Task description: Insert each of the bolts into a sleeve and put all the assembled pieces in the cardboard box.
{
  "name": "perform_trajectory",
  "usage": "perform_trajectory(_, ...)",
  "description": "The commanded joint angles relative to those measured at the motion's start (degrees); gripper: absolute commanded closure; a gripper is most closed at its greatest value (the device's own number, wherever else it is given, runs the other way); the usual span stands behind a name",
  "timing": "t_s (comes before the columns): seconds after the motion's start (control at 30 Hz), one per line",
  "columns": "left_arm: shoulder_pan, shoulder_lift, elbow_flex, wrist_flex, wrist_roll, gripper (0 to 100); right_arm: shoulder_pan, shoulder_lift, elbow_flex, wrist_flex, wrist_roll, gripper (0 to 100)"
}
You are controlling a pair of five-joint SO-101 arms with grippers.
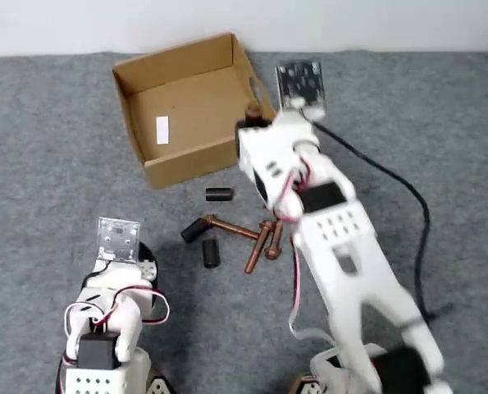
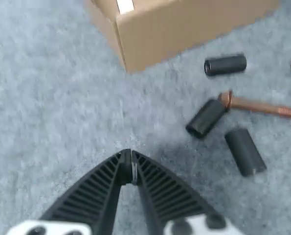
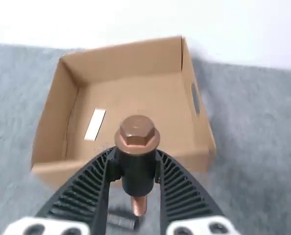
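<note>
A sleeve with a bolt through it is clamped in the gripper; the open box is seen beyond.

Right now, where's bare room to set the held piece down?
The box floor is bare apart from a white label, room for the piece. Carpet left of the box is also free. It is crowded just in front of the box: loose sleeves and bolts lie there.

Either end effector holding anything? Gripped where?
Right end effector holds an assembled bolt, pinched across its black sleeve. Left end effector is shut, holding nothing.
</note>
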Motion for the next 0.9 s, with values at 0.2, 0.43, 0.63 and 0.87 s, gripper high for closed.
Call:
perform_trajectory(0.2,-0.09,-0.53,-0.31,0.88,-0.35,100,0.4,25.19,-26.81,-8.75,-0.26,99.1)
perform_trajectory(0.43,-0.09,-0.53,-0.31,1.05,-0.35,100,0.31,38.64,-36.04,-6.02,2.46,99.1)
perform_trajectory(0.63,-0.09,-0.53,-0.31,1.05,-0.35,100,-0.92,43.74,-36.48,-1.01,3.16,99.1)
perform_trajectory(0.87,-0.09,-0.53,-0.31,1.05,-0.35,100,-1.01,44.44,-36.66,5.76,5.71,84.0)
